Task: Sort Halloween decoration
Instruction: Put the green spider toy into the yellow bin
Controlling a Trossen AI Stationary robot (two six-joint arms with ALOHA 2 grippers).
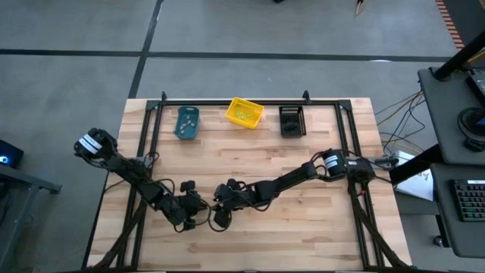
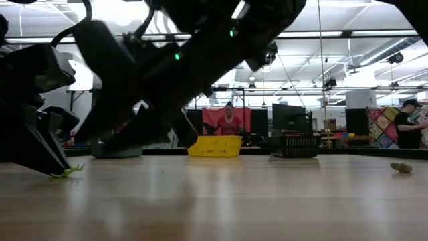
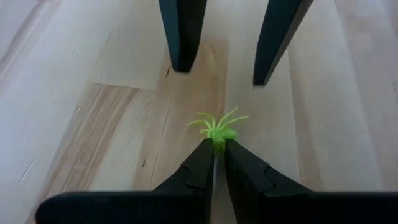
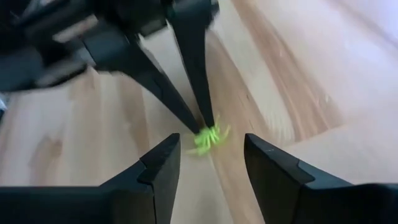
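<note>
Wood table (image 1: 303, 227): left end effector (image 3: 214, 146) pinching green spider (image 3: 217, 124); right end effector (image 4: 211, 158) spread

No readable text, label, brand, number or sign anywhere: none on the pale wooden plank table (image 1: 303, 227), none on the small yellow plastic bin (image 1: 244, 113), the teal bin (image 1: 186, 123) or the black slatted bin (image 1: 292, 120), none legible in the room behind.
</note>
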